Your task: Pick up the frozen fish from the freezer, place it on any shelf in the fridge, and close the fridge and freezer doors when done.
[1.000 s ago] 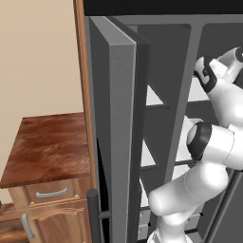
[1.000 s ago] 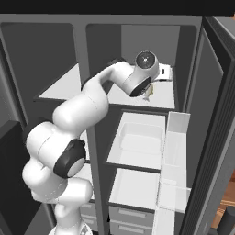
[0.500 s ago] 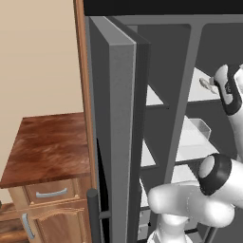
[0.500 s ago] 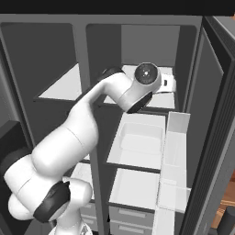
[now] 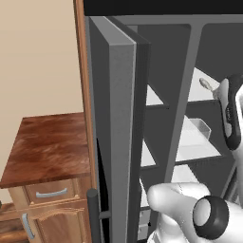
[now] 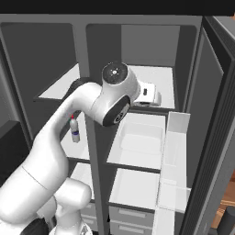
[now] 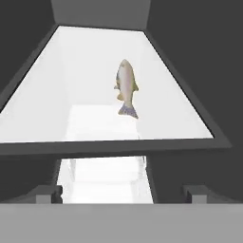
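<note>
The frozen fish [image 7: 126, 88], a small grey-tan fish, lies loose on the upper white shelf [image 7: 85, 71] of the fridge. From the left base it is a small lump [image 5: 205, 84] on that shelf [image 5: 197, 92]. My gripper [image 7: 122, 193] is open and holds nothing. It hangs in front of the shelf's front edge and points in at the fish, well short of it. The white hand [image 6: 148, 94] sits at the mouth of the fridge [image 6: 183, 55]. To the left is the narrower freezer [image 6: 41, 59]. Both doors stand open.
The open freezer door [image 5: 121, 133] with its dark bar handle [image 5: 93, 213] stands on the left, beside a wooden cabinet [image 5: 47, 142]. The fridge door [image 6: 215, 119] carries clear bins [image 6: 173, 147]. A rimmed white tray shelf [image 6: 137, 140] lies below, and a red-capped bottle [image 6: 74, 130] stands in the freezer.
The hand has drawn back from the fish toward the shelf's front edge, and the arm's elbow has swung lower. The fish stays on the shelf.
</note>
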